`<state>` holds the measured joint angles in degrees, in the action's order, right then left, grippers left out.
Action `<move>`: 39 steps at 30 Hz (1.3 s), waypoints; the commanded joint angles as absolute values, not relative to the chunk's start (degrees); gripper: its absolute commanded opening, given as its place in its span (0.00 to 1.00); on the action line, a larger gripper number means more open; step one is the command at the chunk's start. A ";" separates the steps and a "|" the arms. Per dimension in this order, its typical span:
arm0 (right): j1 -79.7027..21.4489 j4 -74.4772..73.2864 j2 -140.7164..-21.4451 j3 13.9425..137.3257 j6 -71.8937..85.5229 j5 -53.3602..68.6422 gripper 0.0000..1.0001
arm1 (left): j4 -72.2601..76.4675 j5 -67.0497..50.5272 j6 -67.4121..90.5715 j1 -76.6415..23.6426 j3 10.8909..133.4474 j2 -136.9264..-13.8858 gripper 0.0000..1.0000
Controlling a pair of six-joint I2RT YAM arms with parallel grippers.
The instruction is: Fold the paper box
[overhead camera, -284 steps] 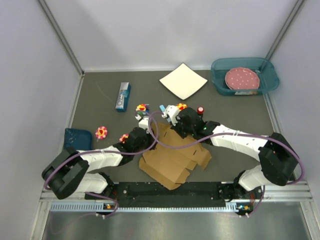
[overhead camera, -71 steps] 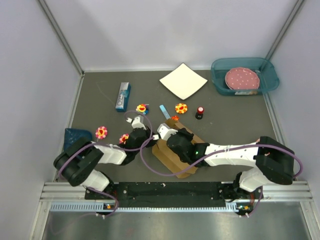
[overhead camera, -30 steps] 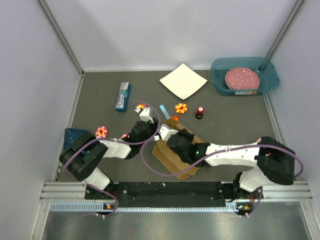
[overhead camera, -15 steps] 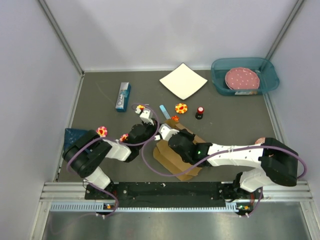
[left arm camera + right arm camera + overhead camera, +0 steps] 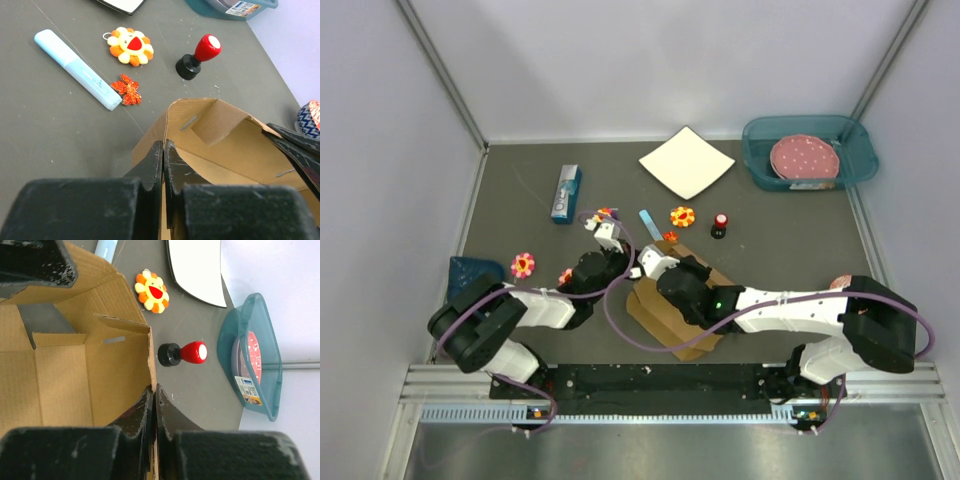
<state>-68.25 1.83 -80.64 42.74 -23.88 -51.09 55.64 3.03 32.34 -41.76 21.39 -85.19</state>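
The paper box (image 5: 672, 325) is brown cardboard, partly folded with raised walls, near the table's front middle. It also shows in the left wrist view (image 5: 227, 145) and the right wrist view (image 5: 65, 370). My left gripper (image 5: 163, 145) is shut on the box's left wall edge; in the top view it (image 5: 620, 270) is at the box's left side. My right gripper (image 5: 154, 389) is shut on the wall edge nearest the red stamp; in the top view it (image 5: 665, 270) is over the box's far corner. The arms hide much of the box from above.
Beyond the box lie a red-topped stamp (image 5: 720, 224), an orange flower toy (image 5: 681, 215) and a light blue tube (image 5: 649, 222). A white square plate (image 5: 686, 162), a teal bin (image 5: 757, 165) and a small blue carton (image 5: 566, 193) lie farther back. Another flower toy (image 5: 523, 264) lies left.
The flat sheet of 9.5 s ago now stands folded with raised walls. In the last second the left wrist shifted slightly; both grippers stay at the box.
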 commanded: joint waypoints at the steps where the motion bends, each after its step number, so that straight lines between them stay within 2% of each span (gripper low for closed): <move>1: -69.26 5.27 -79.19 43.24 -22.67 -54.49 0.00 | 57.31 5.18 37.52 -44.11 20.39 -80.95 0.00; 13: -71.98 6.15 -80.16 41.84 -22.15 -57.30 0.00 | 55.72 10.10 39.11 -51.59 19.78 -82.44 0.00; 31: -74.88 0.71 -80.25 41.66 -15.56 -61.26 0.00 | 65.56 17.57 40.87 -59.50 16.44 -91.14 0.00; 39: -74.97 -3.25 -77.26 42.19 -11.08 -62.14 0.25 | 65.39 21.44 38.23 -61.08 15.91 -90.62 0.00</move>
<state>-75.07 -4.34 -80.01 39.75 -15.16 -59.94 63.83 19.66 40.77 -58.35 16.34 -90.17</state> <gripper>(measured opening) 0.203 0.013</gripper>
